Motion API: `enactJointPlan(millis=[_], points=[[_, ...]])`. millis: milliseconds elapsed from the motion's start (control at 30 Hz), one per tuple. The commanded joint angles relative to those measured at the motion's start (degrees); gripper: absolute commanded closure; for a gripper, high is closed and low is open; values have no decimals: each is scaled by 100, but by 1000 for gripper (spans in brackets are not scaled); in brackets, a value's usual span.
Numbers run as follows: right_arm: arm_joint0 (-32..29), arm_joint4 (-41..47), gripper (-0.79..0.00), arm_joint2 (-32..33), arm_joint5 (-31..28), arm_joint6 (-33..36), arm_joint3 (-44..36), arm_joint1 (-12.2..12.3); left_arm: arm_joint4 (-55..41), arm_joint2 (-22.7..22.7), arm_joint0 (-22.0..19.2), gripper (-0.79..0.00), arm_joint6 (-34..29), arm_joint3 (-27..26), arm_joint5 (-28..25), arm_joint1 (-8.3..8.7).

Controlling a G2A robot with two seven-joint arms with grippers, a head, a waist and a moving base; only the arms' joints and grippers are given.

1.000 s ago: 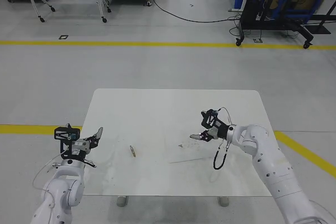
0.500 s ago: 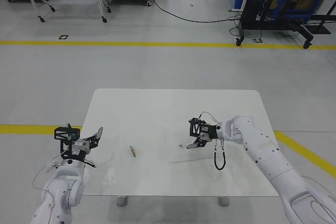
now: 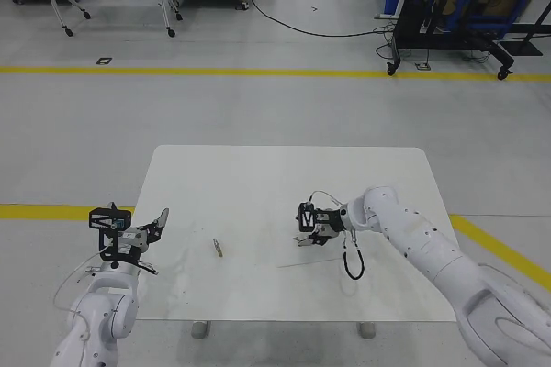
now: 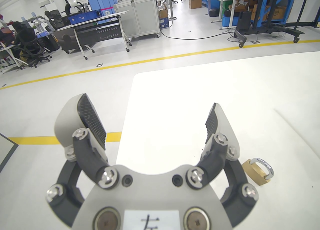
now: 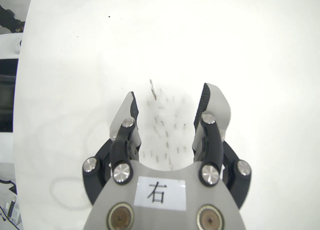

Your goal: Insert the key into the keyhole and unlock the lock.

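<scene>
My right gripper [image 5: 168, 93] hangs low over the white table [image 3: 257, 174], fingers spread and empty. The small key [image 5: 152, 89] lies flat just ahead of its tips. I'd creep forward, straddle the key squarely and pinch low, since thin metal may skate. The brass padlock [image 4: 257, 171] lies well left, near my left gripper [image 4: 150, 118], which is also spread wide. The tabletop is scuffed here, with yellow floor lines [image 3: 257, 72] beyond.

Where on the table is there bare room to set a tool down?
The far half of the table is bare, as is the strip between the padlock and the right gripper. Crowded: the key just ahead of that gripper, and the left edge by the left gripper.
</scene>
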Motion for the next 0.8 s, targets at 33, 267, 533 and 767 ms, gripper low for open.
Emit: enactJointPlan(millis=[33,267,533,767], points=[[201,64,-391,-417,0,-51,106,-46,0,0,0,-785,0,0,0,0],[548,353,-52,-1001,0,-243,461,-149,0,0,0,-785,0,0,0,0],[758,451,0,-1339,0,-495,674,-213,0,0,0,-785,0,0,0,0],[835,380,0,-1477,0,-724,769,-229,0,0,0,-785,0,0,0,0]])
